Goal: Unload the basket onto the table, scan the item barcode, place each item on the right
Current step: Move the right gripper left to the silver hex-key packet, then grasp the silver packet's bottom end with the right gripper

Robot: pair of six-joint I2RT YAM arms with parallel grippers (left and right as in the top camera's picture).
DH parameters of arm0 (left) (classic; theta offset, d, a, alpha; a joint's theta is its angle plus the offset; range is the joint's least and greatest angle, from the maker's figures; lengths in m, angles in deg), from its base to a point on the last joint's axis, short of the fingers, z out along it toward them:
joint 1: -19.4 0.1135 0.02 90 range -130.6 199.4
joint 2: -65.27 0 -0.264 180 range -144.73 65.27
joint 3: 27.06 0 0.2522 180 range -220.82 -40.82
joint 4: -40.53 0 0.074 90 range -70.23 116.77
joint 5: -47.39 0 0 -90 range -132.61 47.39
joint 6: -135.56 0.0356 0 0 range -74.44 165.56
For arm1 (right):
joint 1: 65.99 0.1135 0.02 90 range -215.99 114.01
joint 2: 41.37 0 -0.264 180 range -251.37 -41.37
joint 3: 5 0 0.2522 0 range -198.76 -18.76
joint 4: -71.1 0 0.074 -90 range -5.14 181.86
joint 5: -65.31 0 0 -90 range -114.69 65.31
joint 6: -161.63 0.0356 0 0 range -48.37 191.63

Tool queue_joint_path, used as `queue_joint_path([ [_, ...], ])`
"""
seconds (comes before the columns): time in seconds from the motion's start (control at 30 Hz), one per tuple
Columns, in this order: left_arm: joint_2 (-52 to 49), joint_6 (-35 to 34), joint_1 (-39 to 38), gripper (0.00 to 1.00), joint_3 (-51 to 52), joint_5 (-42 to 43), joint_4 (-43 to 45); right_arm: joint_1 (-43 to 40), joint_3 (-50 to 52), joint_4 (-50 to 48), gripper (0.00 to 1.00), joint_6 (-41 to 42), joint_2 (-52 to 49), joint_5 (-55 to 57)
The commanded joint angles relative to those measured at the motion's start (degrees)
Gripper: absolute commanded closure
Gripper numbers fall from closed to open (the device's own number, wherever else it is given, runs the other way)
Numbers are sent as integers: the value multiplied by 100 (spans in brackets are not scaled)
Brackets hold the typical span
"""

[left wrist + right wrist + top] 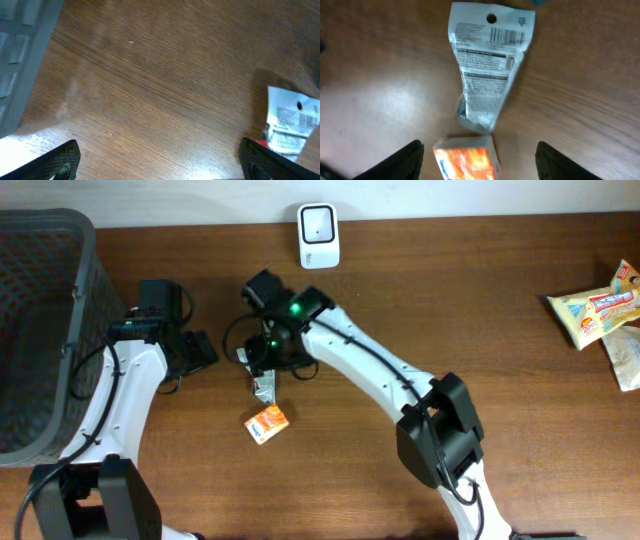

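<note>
Left gripper (160, 167): jaws spread as wide as they go, empty, over bare bench (150, 75). Right gripper (480, 157): jaws wide apart, holding nothing, hanging over the silver pouch (487, 70). Pouch lies flat mid-bench, barcode (507, 36) face up, well apart from the white scanner (318, 235) at the back edge. Orange box (467, 160) sits just beside the pouch's bottom end, right between my jaws. Risk, my read: dropping from here I grab the box instead, or pinch both. Flat foil could also slip or crumple, bending the barcode so it won't read.
</note>
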Motion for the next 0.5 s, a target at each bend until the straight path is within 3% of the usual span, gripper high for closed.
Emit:
queue_joint_path([
  [0.0,-52,-352,55,1,39,-310,11,-4,332,-334,28,575,13,267],
  [0.47,-52,-520,498,1,39,-238,-7,-2,962,-1067,31,723,13,442],
])
